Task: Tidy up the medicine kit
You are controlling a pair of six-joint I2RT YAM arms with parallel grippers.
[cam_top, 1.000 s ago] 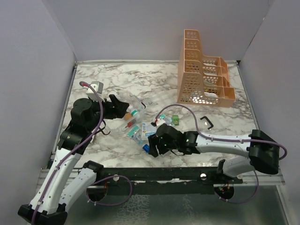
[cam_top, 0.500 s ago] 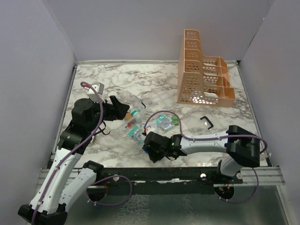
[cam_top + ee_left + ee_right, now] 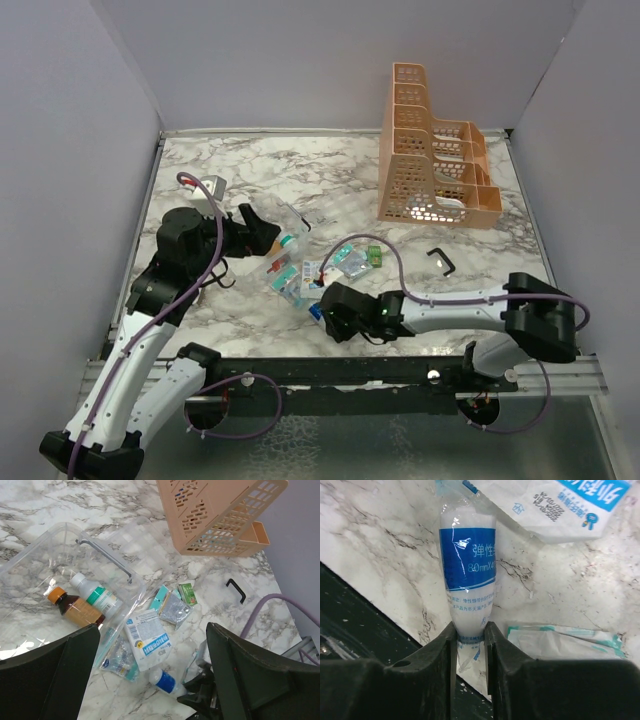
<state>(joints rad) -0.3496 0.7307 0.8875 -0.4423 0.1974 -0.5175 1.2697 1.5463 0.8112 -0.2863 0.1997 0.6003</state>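
Note:
A clear plastic case [image 3: 283, 228] lies open with a white bottle [image 3: 95, 592] and a brown bottle [image 3: 76, 607] inside. My left gripper [image 3: 262, 228] hovers open above it [image 3: 152, 630]. A white pouch with a blue label [image 3: 146, 637], a silver sachet [image 3: 173, 611] and a small green box [image 3: 188, 593] lie loose beside the case. My right gripper [image 3: 326, 312] is low near the table's front edge, shut [image 3: 470, 630] on the tail end of a blue-and-white wrapped bandage roll [image 3: 468, 580], which also shows in the left wrist view [image 3: 165, 681].
An orange tiered rack [image 3: 430, 170] stands at the back right. A black handle-shaped piece [image 3: 440, 260] lies to the right of the loose items. A teal-and-white flat packet [image 3: 560, 642] lies beside my right fingers. The table's dark front edge [image 3: 365, 625] is right beside the roll.
My right gripper moved down a little, then settled with its jaws on the bandage roll. The left arm barely moved.

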